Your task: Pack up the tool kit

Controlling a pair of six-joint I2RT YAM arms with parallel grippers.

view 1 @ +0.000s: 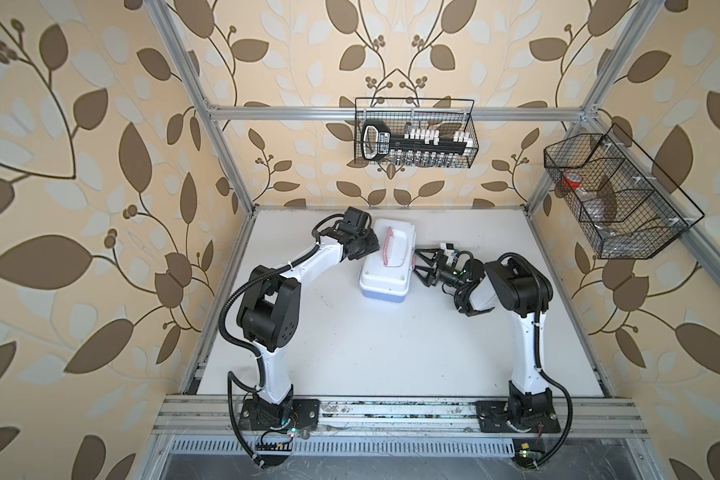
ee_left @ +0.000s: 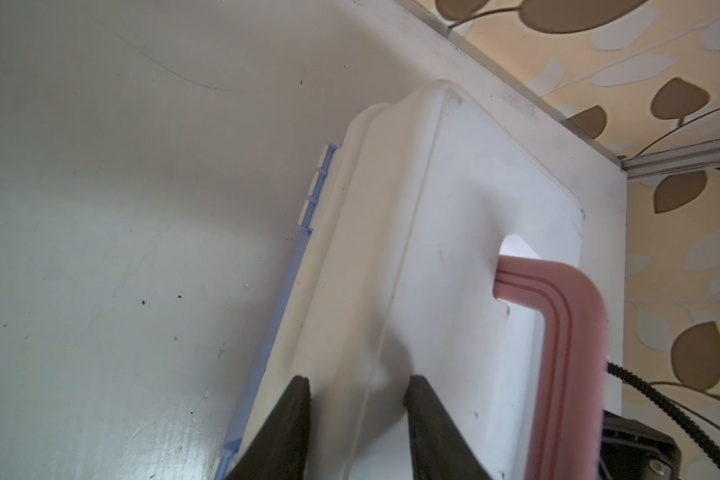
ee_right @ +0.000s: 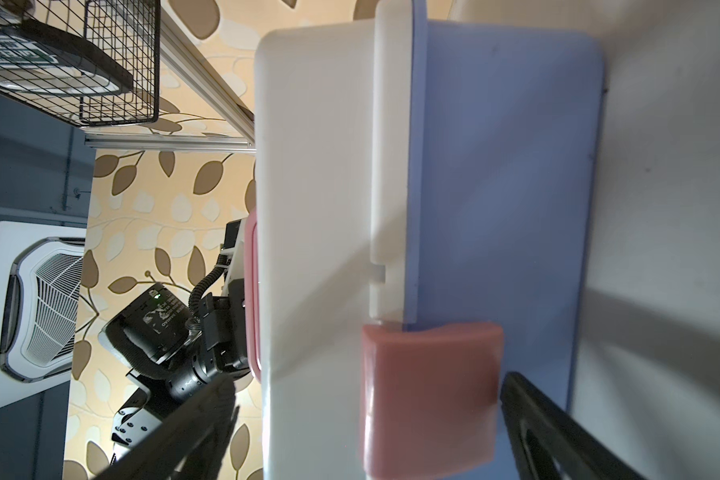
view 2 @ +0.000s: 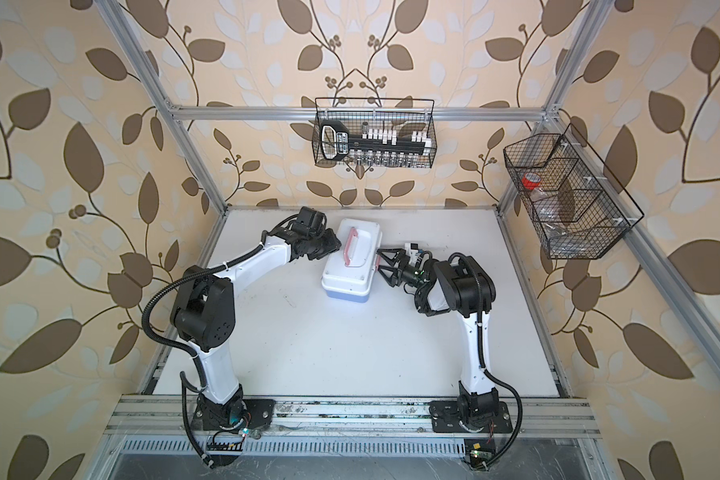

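Observation:
The tool kit stands closed at the back middle of the table in both top views, with a white lid, a pink handle and a light blue base. My left gripper sits over the lid's left edge, its jaws partly apart with the lid's rounded shoulder under them and nothing pinched. My right gripper is wide open at the kit's right side, its fingers straddling the pink latch, which lies folded over the seam. No loose tools show.
A black wire basket on the back rail holds a black socket holder with white clips. A second wire basket hangs on the right frame with a red item inside. Aluminium posts edge the white table.

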